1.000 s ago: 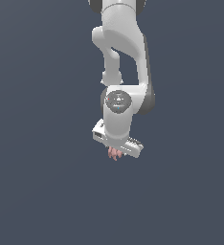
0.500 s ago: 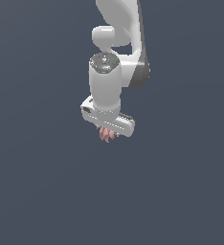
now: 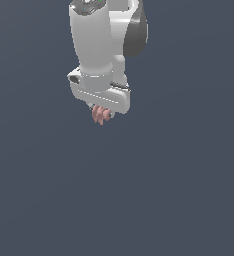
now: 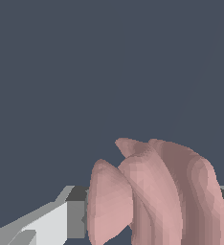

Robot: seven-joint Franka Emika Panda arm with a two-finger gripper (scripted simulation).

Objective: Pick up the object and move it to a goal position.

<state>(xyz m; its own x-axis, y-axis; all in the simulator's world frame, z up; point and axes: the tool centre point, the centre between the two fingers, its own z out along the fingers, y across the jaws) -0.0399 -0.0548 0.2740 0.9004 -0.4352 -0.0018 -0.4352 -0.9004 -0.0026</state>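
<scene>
Your jaws are clamped on the object [image 3: 100, 115], a small pinkish-red lump of finger-like lobes, and it hangs straight below the white gripper [image 3: 102, 113], poking out underneath the hand's body. In the wrist view the object [image 4: 154, 191] fills the lower right of the frame close up, lobes fanned outward, with a grey finger [image 4: 75, 217] pressed against one flank; the opposite finger is mostly hidden behind the lobes, so you're judging the pinch from one side only. Being much narrower than the hand, the object sits deep between the fingers, which is likely why it rides steady rather than dangling. Out from the gripper, the arm [image 3: 96, 40] rises above it and leaves the exterior view at the top edge. Around the object there's nothing but flat dark-grey background on every side: no worktop edge, no wall, no obstacle, and no goal marker you can see. So you've got open room below and to either side of the object, but no visible cue for where to stop. The lift looks done; the carry to the goal is what remains, I'd say.
</scene>
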